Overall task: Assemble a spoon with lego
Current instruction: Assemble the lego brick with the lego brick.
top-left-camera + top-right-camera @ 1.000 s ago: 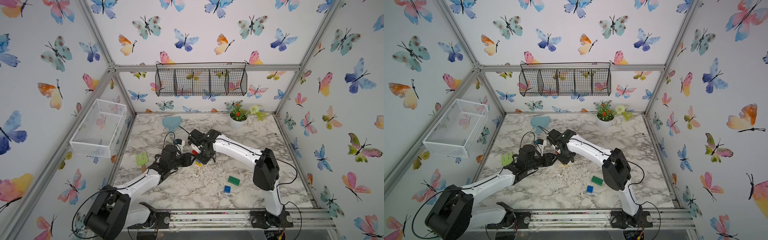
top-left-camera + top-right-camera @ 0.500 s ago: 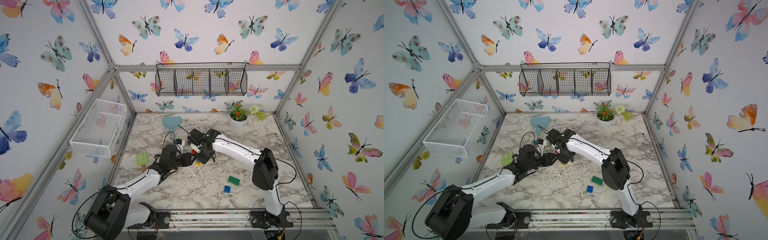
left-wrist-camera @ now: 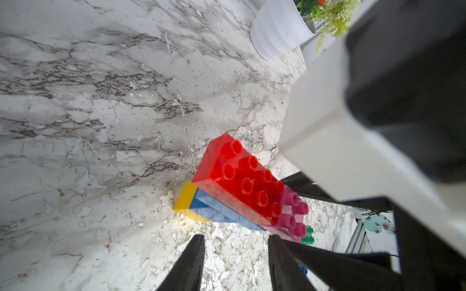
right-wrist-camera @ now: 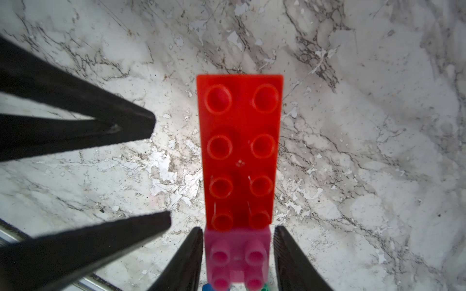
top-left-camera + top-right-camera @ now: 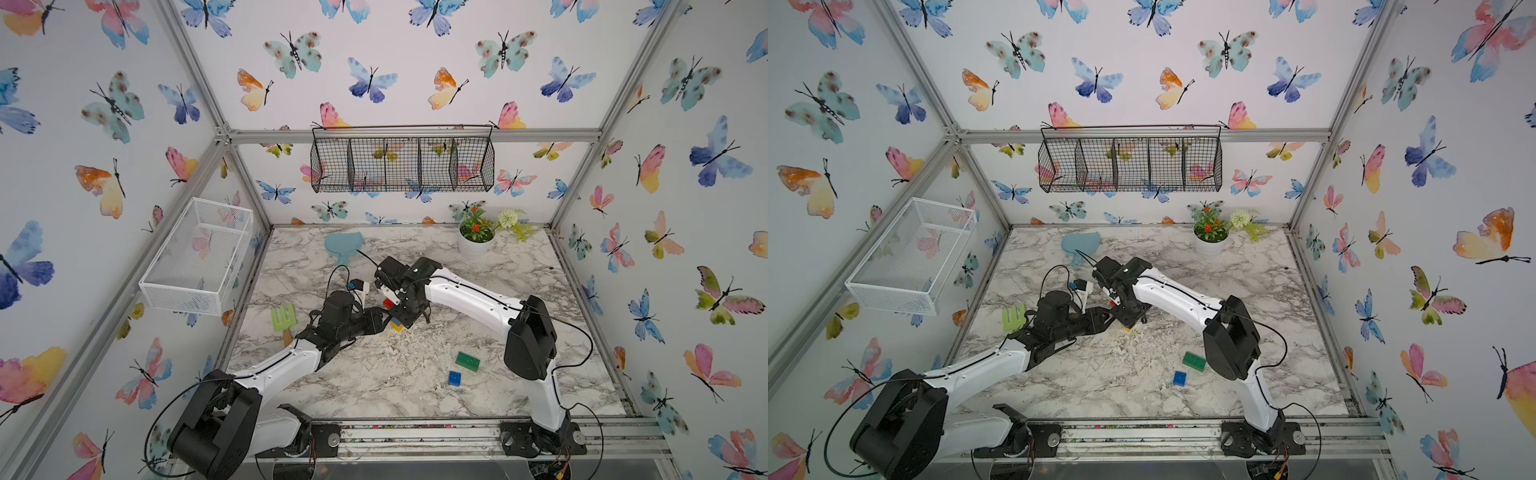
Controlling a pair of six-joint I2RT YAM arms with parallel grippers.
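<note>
The partly built spoon [image 5: 392,316] sits mid-table: a long red brick [image 3: 239,176] with a pink brick [image 3: 290,214] at its end, over a light-blue brick [image 3: 214,209] and a yellow one [image 3: 185,201]. My right gripper [image 4: 238,229] is open and straddles the pink brick [image 4: 237,254], with a thin gap at each finger. My left gripper [image 3: 237,238] is open and holds nothing. Its tips stop just short of the piece's side. A loose green brick [image 5: 467,360] and a blue brick [image 5: 454,378] lie toward the front right.
A teal paddle [image 5: 343,245] lies at the back. A pale green pronged utensil [image 5: 284,318] lies by the left edge. A white flower pot [image 5: 476,245] stands at the back right. A white mesh basket [image 5: 199,257] hangs on the left wall, and a black wire basket [image 5: 401,164] on the back wall.
The right gripper's jaws have spread a little off the pink brick. Both arms stay about where they were.
</note>
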